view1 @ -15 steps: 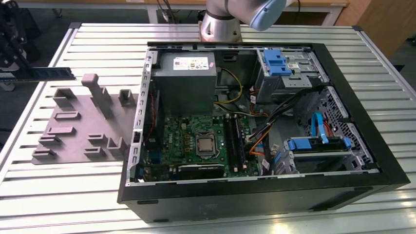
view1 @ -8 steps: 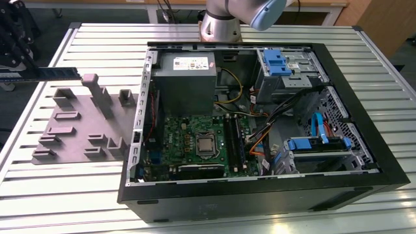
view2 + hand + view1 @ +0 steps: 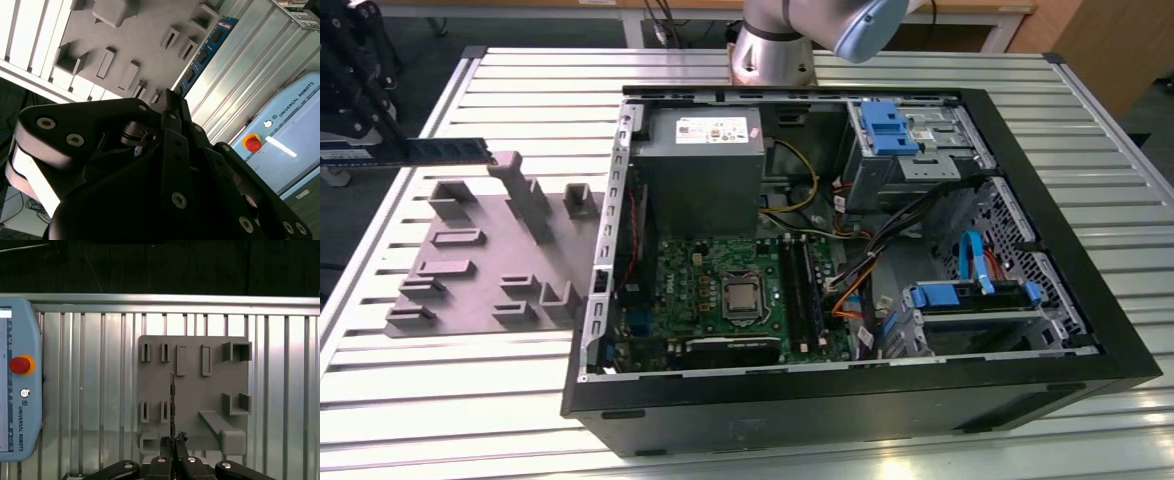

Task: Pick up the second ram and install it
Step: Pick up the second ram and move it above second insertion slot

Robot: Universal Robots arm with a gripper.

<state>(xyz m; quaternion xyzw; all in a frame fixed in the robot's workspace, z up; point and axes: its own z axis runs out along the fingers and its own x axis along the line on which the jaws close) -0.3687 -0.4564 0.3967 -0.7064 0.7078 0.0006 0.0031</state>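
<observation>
Open computer case (image 3: 854, 405) beside grey tray (image 3: 480, 275) — on slatted table (image 3: 440, 400).

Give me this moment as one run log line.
gripper shut on second ram | held above grey holder tray | not yet in open computer case

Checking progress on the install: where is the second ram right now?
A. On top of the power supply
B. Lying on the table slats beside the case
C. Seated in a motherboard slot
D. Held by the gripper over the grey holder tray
D: in the exterior view the second ram sticks out from the gripper over the grey holder tray, outside the computer case.
</observation>
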